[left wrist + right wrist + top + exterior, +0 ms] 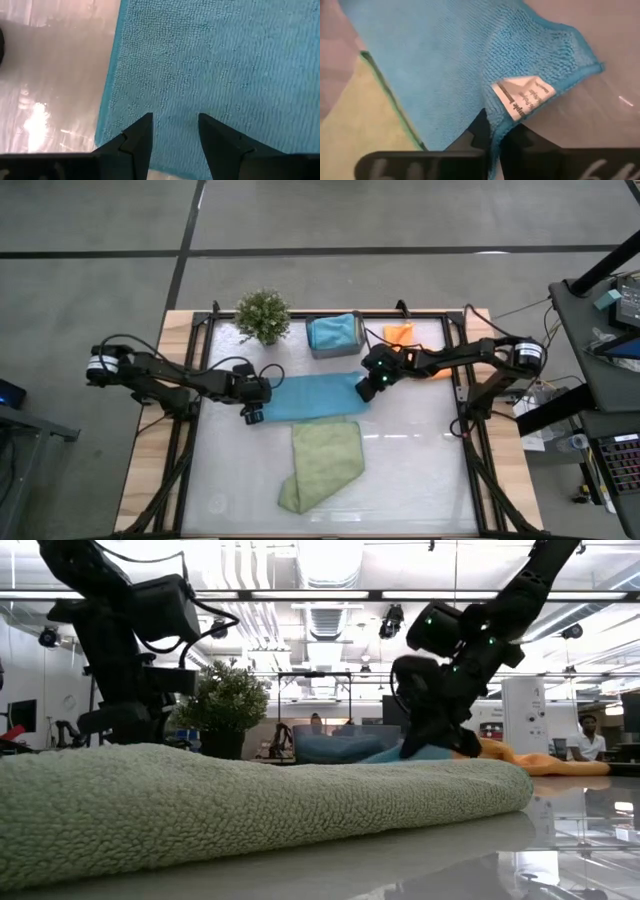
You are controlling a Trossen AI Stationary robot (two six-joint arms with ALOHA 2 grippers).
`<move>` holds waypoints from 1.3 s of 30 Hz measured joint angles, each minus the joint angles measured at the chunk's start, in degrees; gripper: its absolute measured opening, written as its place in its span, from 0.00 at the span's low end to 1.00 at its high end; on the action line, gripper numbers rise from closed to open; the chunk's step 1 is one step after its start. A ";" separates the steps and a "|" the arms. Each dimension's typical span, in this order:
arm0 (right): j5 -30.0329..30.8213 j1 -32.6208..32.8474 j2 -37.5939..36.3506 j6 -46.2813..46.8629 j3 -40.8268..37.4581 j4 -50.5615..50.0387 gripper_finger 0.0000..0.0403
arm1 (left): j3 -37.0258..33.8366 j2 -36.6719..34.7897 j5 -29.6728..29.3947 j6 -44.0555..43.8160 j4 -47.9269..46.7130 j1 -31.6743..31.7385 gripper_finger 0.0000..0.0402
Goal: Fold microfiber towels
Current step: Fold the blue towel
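Here the right gripper (pixel 492 135) pinches the flat teal-blue microfiber towel (pixel 310 396) by its tagged corner; the left gripper (pixel 174 131) gapes above the opposite edge. Lifting one-sided could bunch it.

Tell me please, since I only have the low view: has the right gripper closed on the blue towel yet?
Observer: Yes, the right gripper is shut on the blue towel, pinching its edge beside the white label.
Operator: Thank you. And the left gripper?
Observer: The left gripper is open, its fingers over the towel's other end, near the edge.
Operator: Is anything else close to that towel?
Observer: A green towel lies on the table touching its near edge, tucked slightly under it by the right gripper.
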 joint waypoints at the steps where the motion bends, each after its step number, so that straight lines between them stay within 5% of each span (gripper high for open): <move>1: 0.03 -0.33 -0.91 -0.56 0.24 -1.24 0.03 | 0.00 -0.53 0.00 0.01 -0.42 0.00 0.36; 7: 5.71 -3.26 -8.18 -5.69 4.31 -18.28 0.02 | 0.06 -6.71 -0.72 0.27 -1.45 0.00 0.36; 14: 21.54 -4.24 -12.87 -9.65 17.19 -45.45 0.02 | 0.07 -12.95 -0.98 0.65 3.04 0.00 0.36; 17: 22.03 -4.14 -11.94 -9.65 21.61 -49.77 0.02 | 0.07 -13.65 -0.99 1.57 5.63 0.00 0.36; 25: 13.51 -2.24 -4.09 -9.63 26.58 -47.13 0.02 | 0.05 -11.49 -0.97 2.69 8.13 0.00 0.36; 32: -2.97 0.92 5.77 -8.67 29.32 -29.50 0.02 | -0.02 -7.77 -0.94 2.67 8.90 -0.02 0.36; 39: -3.41 1.76 14.82 -7.52 36.40 -24.77 0.02 | -0.02 -4.71 -0.90 1.54 9.94 0.00 0.36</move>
